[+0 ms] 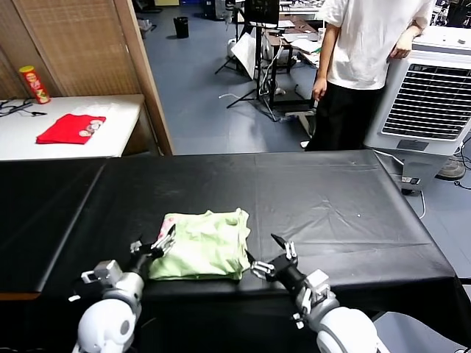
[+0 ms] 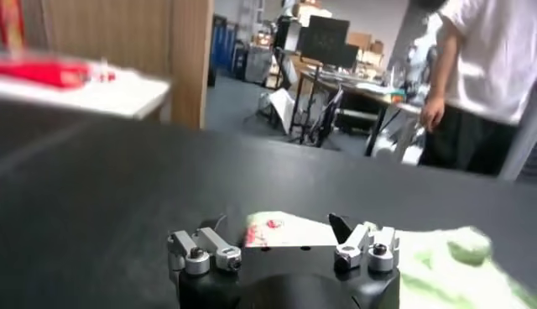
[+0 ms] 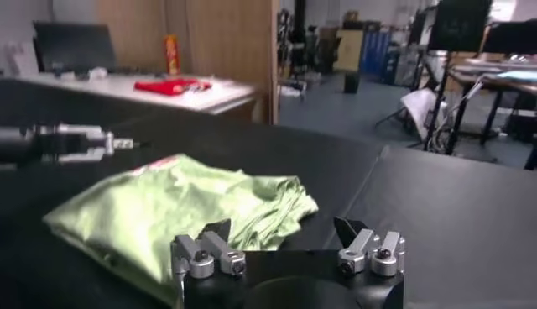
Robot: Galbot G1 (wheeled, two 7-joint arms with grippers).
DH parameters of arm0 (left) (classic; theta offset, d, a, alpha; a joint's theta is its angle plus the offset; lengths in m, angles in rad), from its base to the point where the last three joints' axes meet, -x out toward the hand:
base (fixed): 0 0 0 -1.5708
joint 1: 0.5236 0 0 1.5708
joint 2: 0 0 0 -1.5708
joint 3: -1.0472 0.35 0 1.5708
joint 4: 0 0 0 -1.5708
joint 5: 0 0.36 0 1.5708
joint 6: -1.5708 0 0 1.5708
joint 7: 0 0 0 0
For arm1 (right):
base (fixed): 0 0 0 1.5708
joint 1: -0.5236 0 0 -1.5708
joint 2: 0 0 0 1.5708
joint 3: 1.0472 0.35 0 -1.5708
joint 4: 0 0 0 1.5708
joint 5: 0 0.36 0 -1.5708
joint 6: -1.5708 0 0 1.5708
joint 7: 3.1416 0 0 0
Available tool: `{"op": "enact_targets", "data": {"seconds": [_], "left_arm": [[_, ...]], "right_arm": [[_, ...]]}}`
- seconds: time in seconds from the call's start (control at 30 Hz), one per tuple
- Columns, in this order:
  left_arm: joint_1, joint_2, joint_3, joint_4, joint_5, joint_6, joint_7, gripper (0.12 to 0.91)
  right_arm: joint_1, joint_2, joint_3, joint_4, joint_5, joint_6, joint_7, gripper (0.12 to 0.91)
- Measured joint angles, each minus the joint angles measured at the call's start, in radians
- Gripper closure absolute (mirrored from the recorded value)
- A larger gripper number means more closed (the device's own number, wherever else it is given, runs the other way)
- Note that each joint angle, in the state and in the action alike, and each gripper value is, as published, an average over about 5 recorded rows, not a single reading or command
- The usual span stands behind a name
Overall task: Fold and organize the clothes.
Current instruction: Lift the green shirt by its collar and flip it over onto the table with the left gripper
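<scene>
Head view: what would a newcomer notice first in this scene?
The pale green T-shirt, already folded into a bundle, lies at the near edge of the black table. The open left gripper and open right gripper flank it, one each side. Beyond the table stands a person in a white shirt.

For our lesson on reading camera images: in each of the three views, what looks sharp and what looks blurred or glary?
Head view: evenly lit and sharp; the pale green folded cotton T-shirt is crisp, with faint sheen on the black table cover. Left wrist view: the left gripper is sharp, the red cloth behind is blurred. Right wrist view: the right gripper and shirt are clear, the far room soft.
</scene>
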Motion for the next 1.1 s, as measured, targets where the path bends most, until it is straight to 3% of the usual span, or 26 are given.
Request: {"op": "enact_targets", "data": {"seconds": [0.3,0.5,0.63,0.87,0.97,1.1], "left_arm": [[-0.004,0.001,-0.045,0.065,-0.246,0.016,0.003,0.232],[0.002,-0.006,-0.052,0.083,-0.313,0.018,0.012,0.271],[0.001,-0.008,-0.054,0.096,-0.329,0.02,0.01,0.448],[-0.003,-0.008,-0.059,0.1,-0.296,0.016,0.006,0.832],[-0.005,-0.004,-0.059,0.088,-0.228,0.012,-0.001,0.894],[-0.006,0.018,-0.067,0.061,-0.081,0.01,-0.009,0.898]], "right_arm": [[-0.024,0.016,0.008,0.012,-0.004,0.01,-0.006,0.227],[-0.025,0.021,0.008,0.016,-0.008,0.01,-0.008,0.227],[-0.024,0.024,0.008,0.02,-0.009,0.01,-0.008,0.227],[-0.029,0.034,0.009,0.018,-0.016,0.012,-0.008,0.227],[-0.036,0.043,0.013,0.017,-0.033,0.011,-0.002,0.227],[-0.049,0.057,0.024,0.012,-0.058,0.007,0.014,0.227]]}}
